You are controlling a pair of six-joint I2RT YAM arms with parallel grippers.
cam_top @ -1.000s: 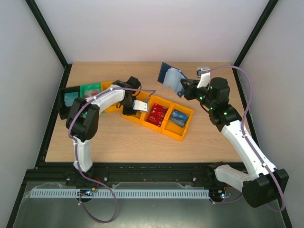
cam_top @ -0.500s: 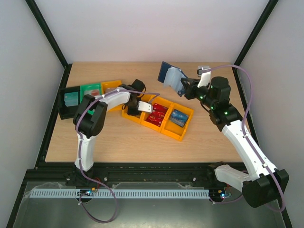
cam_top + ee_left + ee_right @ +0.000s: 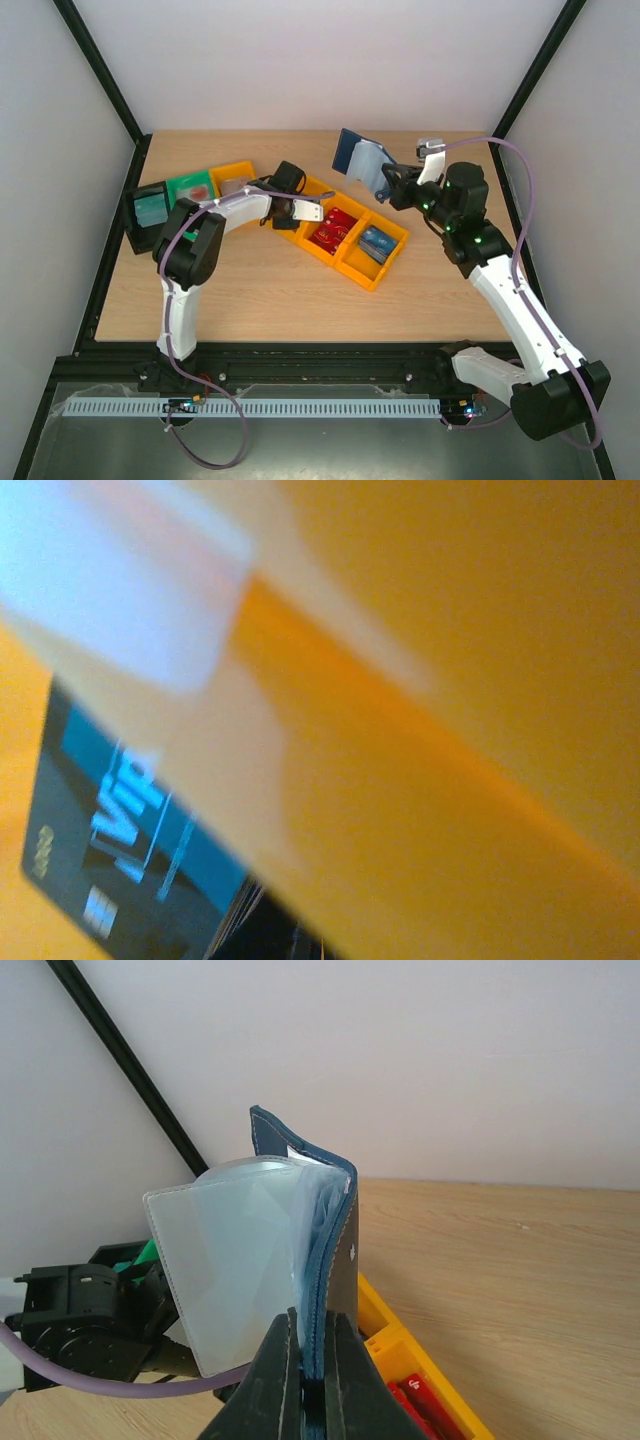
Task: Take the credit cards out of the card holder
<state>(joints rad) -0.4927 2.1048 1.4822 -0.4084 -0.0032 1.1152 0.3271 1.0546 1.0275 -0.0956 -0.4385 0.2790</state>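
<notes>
One card holder (image 3: 362,165), one orange tray (image 3: 388,262), three small bins (image 3: 190,190).

three-compartment tray (image 3: 338,264): table (image 3: 280,300) centre | credit cards (image 3: 333,230): in tray's middle and right compartments | bins (image 3: 186,183): left of tray, near table's left edge | card holder (image 3: 362,165): above table, behind tray's right half

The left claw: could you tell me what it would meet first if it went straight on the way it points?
Most likely the orange three-compartment plastic tray: the left claw, shut, points into it, though blur leaves depth unclear.
</notes>
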